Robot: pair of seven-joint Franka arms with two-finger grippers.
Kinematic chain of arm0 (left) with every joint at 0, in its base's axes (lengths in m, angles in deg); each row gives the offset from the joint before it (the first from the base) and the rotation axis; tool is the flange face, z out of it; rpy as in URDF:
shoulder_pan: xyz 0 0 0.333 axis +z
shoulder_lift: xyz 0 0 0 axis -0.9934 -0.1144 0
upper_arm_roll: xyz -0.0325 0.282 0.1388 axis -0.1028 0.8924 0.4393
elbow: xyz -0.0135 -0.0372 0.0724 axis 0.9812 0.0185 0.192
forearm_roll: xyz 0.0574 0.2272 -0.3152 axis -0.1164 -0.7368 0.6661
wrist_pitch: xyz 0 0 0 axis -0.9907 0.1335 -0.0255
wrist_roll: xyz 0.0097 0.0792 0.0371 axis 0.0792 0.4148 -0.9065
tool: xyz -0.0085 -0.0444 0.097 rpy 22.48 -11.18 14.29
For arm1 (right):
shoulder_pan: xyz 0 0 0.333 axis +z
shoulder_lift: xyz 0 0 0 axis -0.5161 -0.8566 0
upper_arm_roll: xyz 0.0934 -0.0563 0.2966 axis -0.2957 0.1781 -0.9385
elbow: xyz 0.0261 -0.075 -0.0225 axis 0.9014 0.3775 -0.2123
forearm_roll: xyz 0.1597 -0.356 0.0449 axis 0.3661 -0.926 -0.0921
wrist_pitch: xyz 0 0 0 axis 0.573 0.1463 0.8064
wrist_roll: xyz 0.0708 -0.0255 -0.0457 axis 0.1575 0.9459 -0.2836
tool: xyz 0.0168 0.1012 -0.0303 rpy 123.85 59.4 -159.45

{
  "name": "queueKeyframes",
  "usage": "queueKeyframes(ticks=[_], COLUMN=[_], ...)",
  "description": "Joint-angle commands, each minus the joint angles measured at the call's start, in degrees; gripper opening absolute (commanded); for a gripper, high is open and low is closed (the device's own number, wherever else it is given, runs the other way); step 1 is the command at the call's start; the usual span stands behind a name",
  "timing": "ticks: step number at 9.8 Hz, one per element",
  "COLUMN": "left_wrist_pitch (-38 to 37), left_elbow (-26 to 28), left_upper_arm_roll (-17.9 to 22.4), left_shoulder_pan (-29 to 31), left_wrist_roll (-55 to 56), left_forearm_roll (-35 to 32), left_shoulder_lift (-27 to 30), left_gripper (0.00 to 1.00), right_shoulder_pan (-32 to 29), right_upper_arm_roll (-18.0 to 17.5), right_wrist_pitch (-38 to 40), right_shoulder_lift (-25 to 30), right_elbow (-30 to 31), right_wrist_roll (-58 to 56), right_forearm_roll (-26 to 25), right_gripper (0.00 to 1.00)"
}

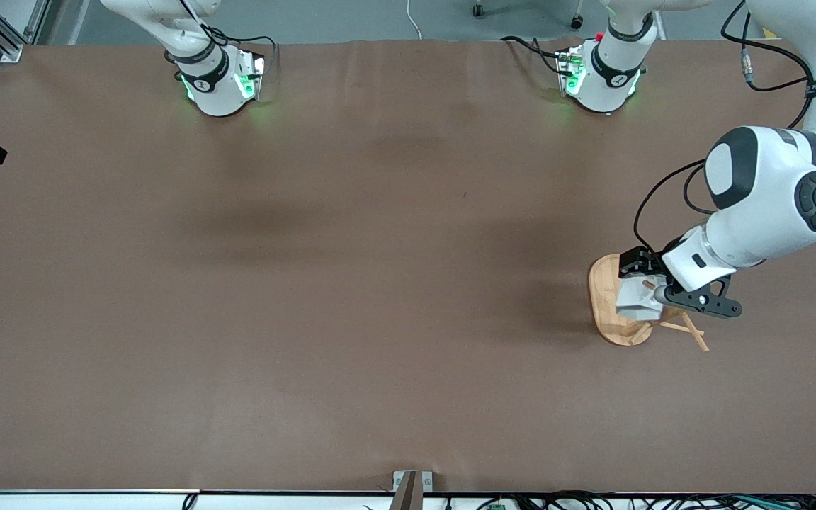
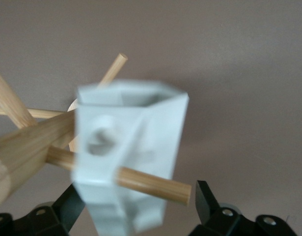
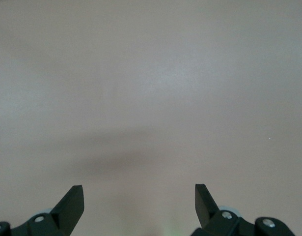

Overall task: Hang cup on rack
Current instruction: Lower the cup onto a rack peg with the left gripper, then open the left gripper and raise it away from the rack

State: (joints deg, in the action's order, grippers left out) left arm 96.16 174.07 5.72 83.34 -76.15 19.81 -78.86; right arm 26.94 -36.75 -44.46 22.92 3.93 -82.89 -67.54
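The rack (image 1: 610,304) is the landmark here, a light bamboo mug tree with an oval base, sitting on the brown desk (image 1: 309,283) toward the left arm's end. The left arm reaches down from its base and puts the left claw (image 1: 645,294) right over the rack.

The white faceted cup (image 1: 636,299) is at the rack, up off the desk, over the oval base. In the left wrist view you can see the cup (image 2: 128,157) pretty close up: a thin peg (image 2: 141,179) crosses the blocky handle, and the round hole in that handle sits just above the peg. Can't tell for sure if the peg is actually threaded through the handle or just passing in front of it, it's a bit blurry there. The thick central post (image 2: 23,150) is just beside the cup, with other pegs sticking out at angles.

The left claw's fingers (image 2: 205,199) look spread wide, one on each side of the cup, with a visible gap on at least one side, so it doesn't look like it's squeezing the cup.

The right claw (image 3: 139,204) is wide apart too, holding nothing, with only bare desk under it. The right arm waits up near its base, well apart from the rack.
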Motion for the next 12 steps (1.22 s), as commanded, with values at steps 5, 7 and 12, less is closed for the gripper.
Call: queueKeyframes(ticks=[5, 7, 12], left_wrist_pitch=[-6.99, -10.18, -23.71], left_elbow=[-0.23, -1.89, -6.47], left_upper_arm_roll=[0.47, 0.47, -0.15], left_shoulder_pan=[-0.27, -0.18, -0.27], left_wrist_roll=[7.87, 7.48, 8.61], left_forearm_roll=[0.1, -4.35, -7.73], left_shoulder_lift=[9.09, 12.54, 18.96], left_gripper=[1.0, 1.0, 1.0], right_shoulder_pan=[-0.27, -0.27, -0.53], right_upper_arm_roll=[-0.24, -0.24, -0.24], right_wrist_pitch=[0.42, 0.33, 0.33], right_shoulder_lift=[-0.27, -0.27, -0.36], right_elbow=[-0.81, -0.81, -0.81], right_wrist_roll=[0.73, 0.73, 0.73], right_forearm_roll=[-0.61, -0.61, -0.61], right_gripper=[1.0, 1.0, 1.0])
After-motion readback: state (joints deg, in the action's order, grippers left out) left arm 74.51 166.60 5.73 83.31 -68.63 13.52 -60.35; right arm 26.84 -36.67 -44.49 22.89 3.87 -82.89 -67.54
